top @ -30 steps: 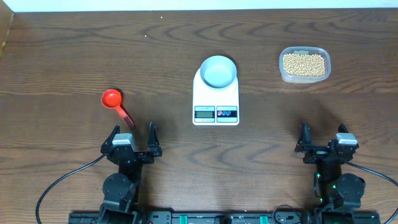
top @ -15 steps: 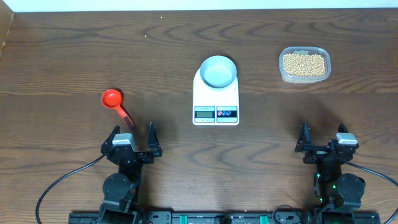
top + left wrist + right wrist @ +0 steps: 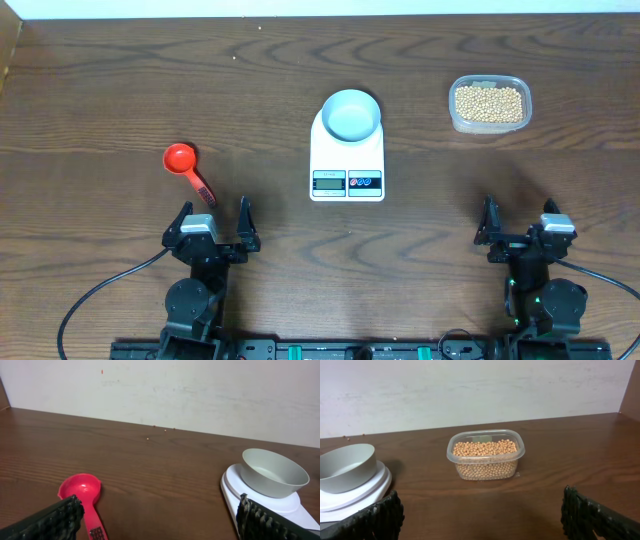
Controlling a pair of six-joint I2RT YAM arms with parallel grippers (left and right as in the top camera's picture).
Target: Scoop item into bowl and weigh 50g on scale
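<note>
Overhead, nothing is seen to have been moved since the earlier frames. The bowl (image 3: 350, 114) is seated on the back half of the scale (image 3: 347, 160). The beans (image 3: 488, 103) are kept in a clear tub (image 3: 455, 118) to the scale's right, and a red scoop (image 3: 183, 160) is laid to its left. The left gripper (image 3: 214, 210) and right gripper (image 3: 518, 212) are held spread wide and empty, nearer than the scale.

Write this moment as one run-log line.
left fingers: open | right fingers: open | bowl: empty, on scale | beans: in tub | scoop: on table
</note>
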